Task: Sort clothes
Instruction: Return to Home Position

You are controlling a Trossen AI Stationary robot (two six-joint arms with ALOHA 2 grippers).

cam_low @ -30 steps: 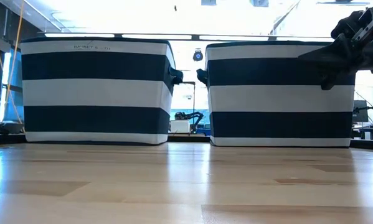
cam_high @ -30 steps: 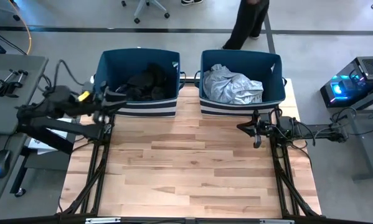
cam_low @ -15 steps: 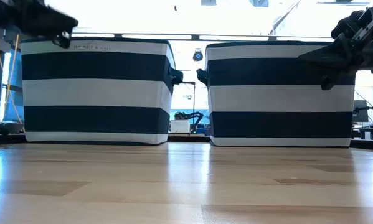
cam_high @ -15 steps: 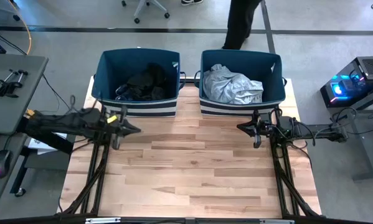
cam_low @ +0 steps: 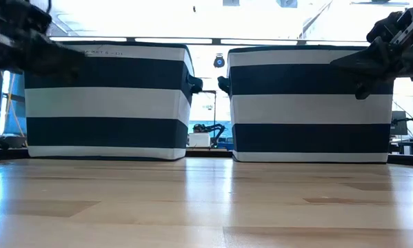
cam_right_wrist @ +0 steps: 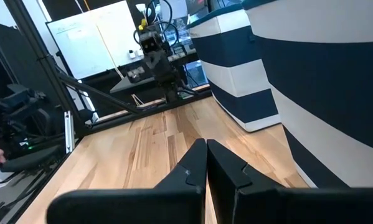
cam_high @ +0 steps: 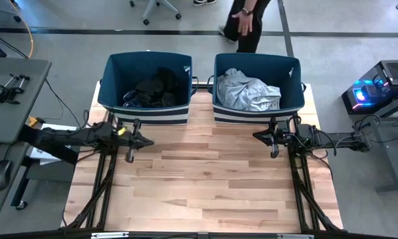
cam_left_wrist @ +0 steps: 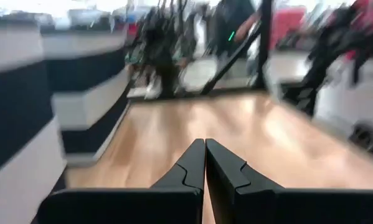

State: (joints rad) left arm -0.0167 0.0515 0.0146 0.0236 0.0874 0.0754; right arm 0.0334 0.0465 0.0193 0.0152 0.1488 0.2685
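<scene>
Dark clothes (cam_high: 152, 88) lie in the left navy striped bin (cam_high: 112, 73). Grey and white clothes (cam_high: 247, 91) lie in the right bin (cam_high: 292, 73). My left gripper (cam_high: 145, 140) is shut and empty above the table, just in front of the left bin; its closed fingers show in the left wrist view (cam_left_wrist: 205, 155). My right gripper (cam_high: 257, 135) is shut and empty in front of the right bin, as the right wrist view (cam_right_wrist: 205, 155) shows.
The two bins stand side by side at the table's far edge, seen as striped walls in the low view (cam_low: 106, 103) (cam_low: 309, 103). A person (cam_high: 248, 20) walks on the floor beyond the bins. A side desk (cam_high: 12, 93) stands left of the table.
My left arm has swung from beside the left bin's left corner toward the table's right and near side, and its gripper now points over the table in front of that bin. The person beyond the bins has moved left.
</scene>
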